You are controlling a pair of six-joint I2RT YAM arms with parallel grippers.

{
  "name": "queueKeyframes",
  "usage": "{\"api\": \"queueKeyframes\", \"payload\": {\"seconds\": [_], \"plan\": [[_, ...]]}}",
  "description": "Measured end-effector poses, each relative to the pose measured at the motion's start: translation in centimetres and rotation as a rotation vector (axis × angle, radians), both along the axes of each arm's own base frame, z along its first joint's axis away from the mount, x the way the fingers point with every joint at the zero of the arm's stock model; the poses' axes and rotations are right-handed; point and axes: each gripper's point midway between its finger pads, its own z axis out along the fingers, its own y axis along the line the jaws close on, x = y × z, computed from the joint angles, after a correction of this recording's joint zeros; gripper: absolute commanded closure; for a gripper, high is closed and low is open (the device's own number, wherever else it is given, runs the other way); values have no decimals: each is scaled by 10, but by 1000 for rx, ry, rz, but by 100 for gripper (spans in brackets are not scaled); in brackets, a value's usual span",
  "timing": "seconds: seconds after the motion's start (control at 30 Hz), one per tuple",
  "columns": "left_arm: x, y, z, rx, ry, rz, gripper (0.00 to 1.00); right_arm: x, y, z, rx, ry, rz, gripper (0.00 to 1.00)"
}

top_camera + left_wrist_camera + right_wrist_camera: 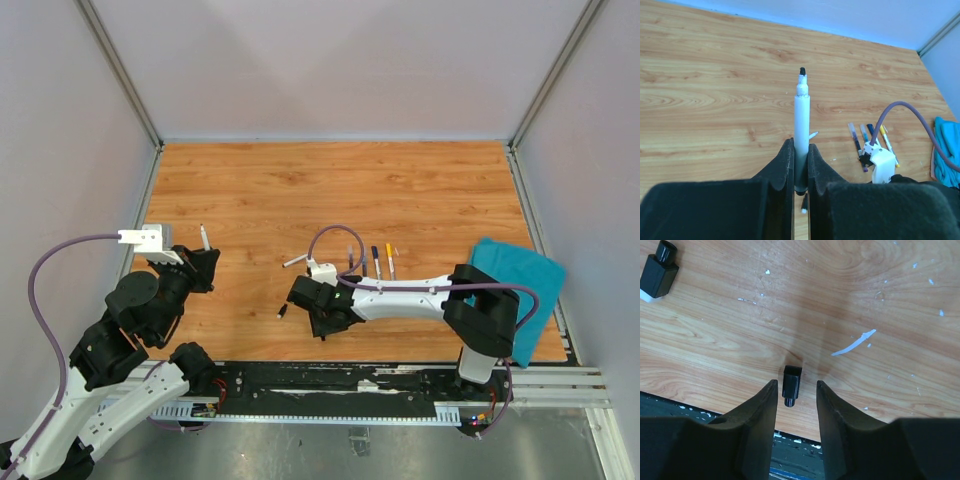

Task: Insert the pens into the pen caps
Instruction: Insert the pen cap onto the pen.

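Capping not yet begun: left gripper (pixel 800 146) pinches white pen (pixel 801 120) at 9 o'clock, nib bare; right gripper (pixel 796 384), jaws spread, straddles black cap (pixel 792 382) at 6 o'clock; other pens (pixel 375 262) wait at centre.

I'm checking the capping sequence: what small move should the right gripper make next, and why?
Probably close the right gripper on the cap: it lies between the open jaws, not yet pinched, and the left gripper holds a pen tip-out, ready for capping.
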Motion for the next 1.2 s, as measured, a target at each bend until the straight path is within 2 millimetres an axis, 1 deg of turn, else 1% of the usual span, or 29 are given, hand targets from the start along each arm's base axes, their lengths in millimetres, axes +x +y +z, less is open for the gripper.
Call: {"api": "queueKeyframes", "payload": {"seconds": [0.17, 0.33, 0.47, 0.57, 0.77, 0.9, 1.0, 1.2], "plan": [[0, 0, 0, 0, 0, 0, 99, -1, 2, -6, -6, 12, 3, 68], [0, 0, 0, 0, 0, 0, 100, 0, 7, -6, 3, 13, 5, 70], [0, 0, 0, 0, 0, 0, 100, 0, 7, -7, 1, 14, 5, 73], [0, 0, 0, 0, 0, 0, 99, 0, 8, -7, 1, 13, 6, 79], [0, 0, 0, 0, 0, 2, 100, 1, 10, -7, -8, 14, 15, 99], [1, 2, 0, -2, 0, 13, 100, 2, 9, -6, -14, 2, 40, 99], [1, 3, 0, -3, -1, 19, 100, 4, 8, 2, -8, -23, 76, 99], [1, 3, 0, -7, 0, 21, 100, 8, 15, 38, 87, -113, 244, 99]]}}
